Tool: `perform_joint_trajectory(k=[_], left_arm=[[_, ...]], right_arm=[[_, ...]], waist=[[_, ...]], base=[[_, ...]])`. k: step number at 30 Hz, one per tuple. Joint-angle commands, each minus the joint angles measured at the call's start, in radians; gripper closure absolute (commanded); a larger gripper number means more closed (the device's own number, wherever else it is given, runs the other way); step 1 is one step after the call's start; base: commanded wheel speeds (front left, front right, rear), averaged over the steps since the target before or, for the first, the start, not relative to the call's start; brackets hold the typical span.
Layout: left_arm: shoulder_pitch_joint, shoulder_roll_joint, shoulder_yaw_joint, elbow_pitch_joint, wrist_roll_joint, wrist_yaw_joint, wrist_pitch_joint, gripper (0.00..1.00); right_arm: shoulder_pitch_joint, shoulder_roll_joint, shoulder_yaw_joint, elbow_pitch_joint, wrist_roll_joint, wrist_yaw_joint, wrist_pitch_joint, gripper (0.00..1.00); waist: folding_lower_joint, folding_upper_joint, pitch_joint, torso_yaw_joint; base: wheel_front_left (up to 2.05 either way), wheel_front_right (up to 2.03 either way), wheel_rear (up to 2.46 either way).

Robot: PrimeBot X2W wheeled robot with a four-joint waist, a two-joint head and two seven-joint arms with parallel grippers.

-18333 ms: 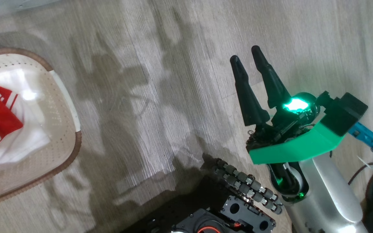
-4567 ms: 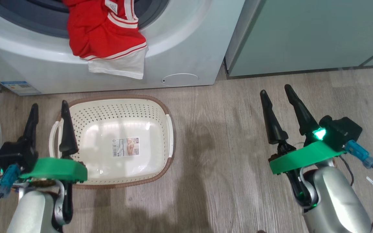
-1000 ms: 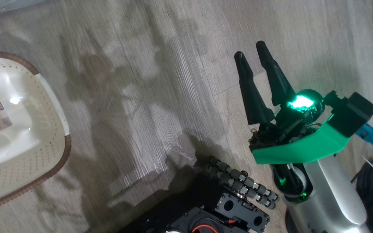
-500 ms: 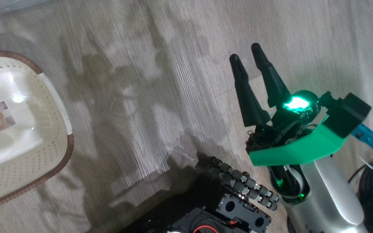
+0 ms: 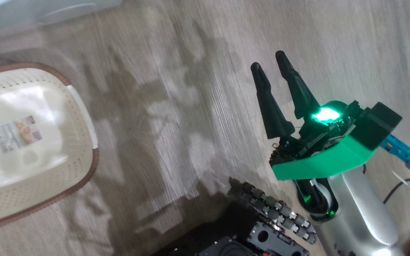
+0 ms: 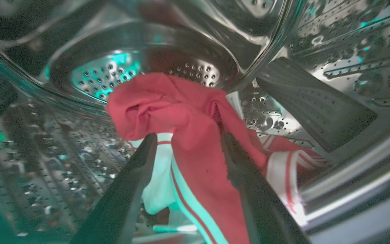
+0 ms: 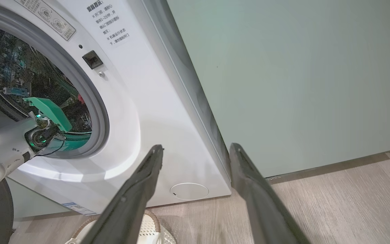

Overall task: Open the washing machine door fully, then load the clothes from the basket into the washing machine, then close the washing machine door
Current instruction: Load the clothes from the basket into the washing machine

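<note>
Inside the steel drum of the washing machine the left claw is spread wide. The red clothes bunch between its two fingers and just past their tips, with a dark ribbed paddle close on their right. The left arm reaches in through the grey-ringed opening. The right claw hangs released over the wooden floor, well apart from the basket — a pale green cabinet stands right beside the machine.

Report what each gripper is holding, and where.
Nothing is clamped. The left gripper stands open astride a bunched fold of the clothes inside the drum; the right gripper is open and empty.
</note>
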Motion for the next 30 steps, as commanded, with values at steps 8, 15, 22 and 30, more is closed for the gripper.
perform_joint_trajectory(k=[8,15,22,30], left_arm=[[0.211,-0.029,0.043,-0.18,-0.065,0.079,-0.045,0.0],[0.433,-0.098,0.068,-0.423,-0.115,0.151,-0.075,0.0],[0.652,-0.149,0.077,-0.669,-0.141,0.222,-0.085,0.0],[0.907,-0.223,0.093,-0.847,-0.202,0.252,-0.093,0.0]], right_arm=[[0.047,-0.004,-0.037,-0.003,-0.06,0.0,-0.009,0.0],[0.058,-0.004,-0.094,0.016,-0.131,0.0,-0.009,0.0],[0.062,-0.004,-0.156,0.04,-0.189,0.0,-0.009,0.0],[0.08,-0.004,-0.226,0.081,-0.267,0.0,-0.009,0.0]], waist=[[0.0,0.0,-0.105,0.086],[0.0,0.0,-0.182,0.17],[0.0,0.0,-0.252,0.246],[0.0,0.0,-0.35,0.333]], base=[[0.0,0.0,0.0],[0.0,0.0,0.0],[0.0,0.0,0.0],[0.0,0.0,0.0]])
